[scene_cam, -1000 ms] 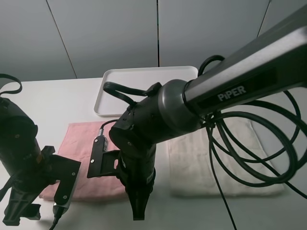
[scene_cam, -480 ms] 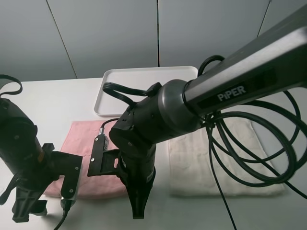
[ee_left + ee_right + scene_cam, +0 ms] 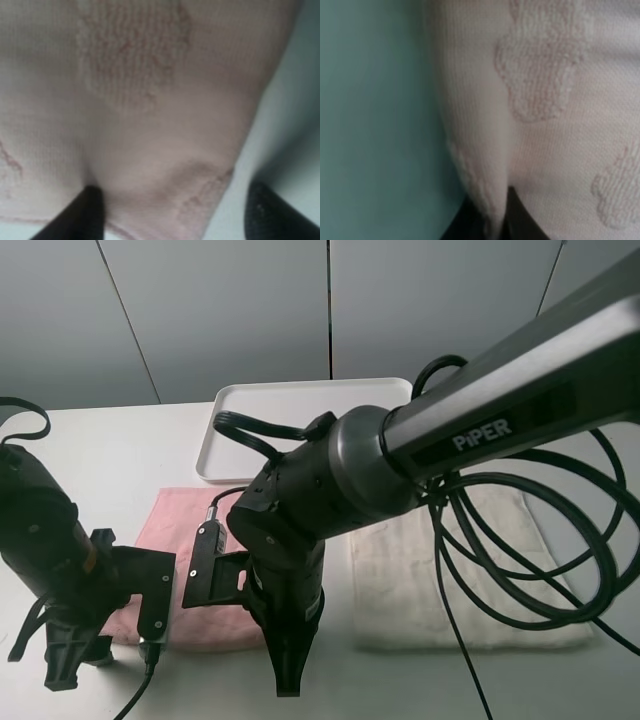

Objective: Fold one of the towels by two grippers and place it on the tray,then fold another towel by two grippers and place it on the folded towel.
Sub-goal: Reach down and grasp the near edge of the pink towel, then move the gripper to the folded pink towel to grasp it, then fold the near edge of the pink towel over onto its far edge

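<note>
Two corners to grab, first fold | right hand (image 3: 487,220) pinching pink towel (image 3: 545,100) edge | left hand (image 3: 182,215) spread astride its corner | next I reckon: left clamps, both lift together

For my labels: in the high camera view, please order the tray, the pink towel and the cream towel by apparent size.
1. Cream towel, largest.
2 or 3. Tray and pink towel: unsure, because the right arm hides part of each.
</note>
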You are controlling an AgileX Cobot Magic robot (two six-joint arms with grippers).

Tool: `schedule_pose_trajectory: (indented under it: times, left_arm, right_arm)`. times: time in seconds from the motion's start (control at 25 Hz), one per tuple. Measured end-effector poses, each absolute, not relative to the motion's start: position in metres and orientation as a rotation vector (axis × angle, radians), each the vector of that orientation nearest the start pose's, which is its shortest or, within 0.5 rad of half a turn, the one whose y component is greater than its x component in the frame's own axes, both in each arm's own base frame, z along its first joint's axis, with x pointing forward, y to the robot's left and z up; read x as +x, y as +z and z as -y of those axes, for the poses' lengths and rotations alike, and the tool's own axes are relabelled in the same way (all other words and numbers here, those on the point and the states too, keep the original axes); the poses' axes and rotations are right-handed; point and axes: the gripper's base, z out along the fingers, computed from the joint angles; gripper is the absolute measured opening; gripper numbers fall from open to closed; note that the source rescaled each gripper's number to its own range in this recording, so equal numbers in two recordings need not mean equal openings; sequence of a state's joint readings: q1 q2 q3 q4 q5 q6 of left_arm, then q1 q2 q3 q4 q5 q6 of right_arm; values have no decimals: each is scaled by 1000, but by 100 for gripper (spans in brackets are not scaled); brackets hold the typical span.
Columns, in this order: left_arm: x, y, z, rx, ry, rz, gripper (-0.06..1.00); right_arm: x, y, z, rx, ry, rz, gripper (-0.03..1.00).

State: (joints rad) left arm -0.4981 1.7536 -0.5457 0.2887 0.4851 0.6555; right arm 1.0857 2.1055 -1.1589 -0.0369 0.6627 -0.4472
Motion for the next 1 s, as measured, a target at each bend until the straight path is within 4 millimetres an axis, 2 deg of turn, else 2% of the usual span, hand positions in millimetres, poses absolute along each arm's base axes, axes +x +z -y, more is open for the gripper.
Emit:
schedule_pose_trajectory:
  times: [0.16,0.2,0.24,0.36,0.64,0.88,1.0]
  left_arm:
    - [196,87,96,2095,215,-2373,17]
    - [196,87,97,2119,225,-2348,7]
    - [195,87,100,2144,232,-2324,3]
    - [192,88,104,2178,243,-2290,1]
    - [192,91,107,2058,241,-2354,1]
    - [193,110,109,1951,245,-2319,1]
    - [194,121,109,1891,247,-2304,1]
  right_arm:
    - [171,80,-320,-2171,-8,-2195,2]
    - [171,80,-320,-2171,-8,-2195,2]
    - [171,80,-319,-2172,-9,-2196,2]
    - [171,80,-319,-2151,-8,-2217,2]
    - [168,90,-315,-2115,-13,-2263,1]
    - [171,126,-313,-2012,-15,-2234,1]
    - [174,137,-310,-1960,-28,-2243,1]
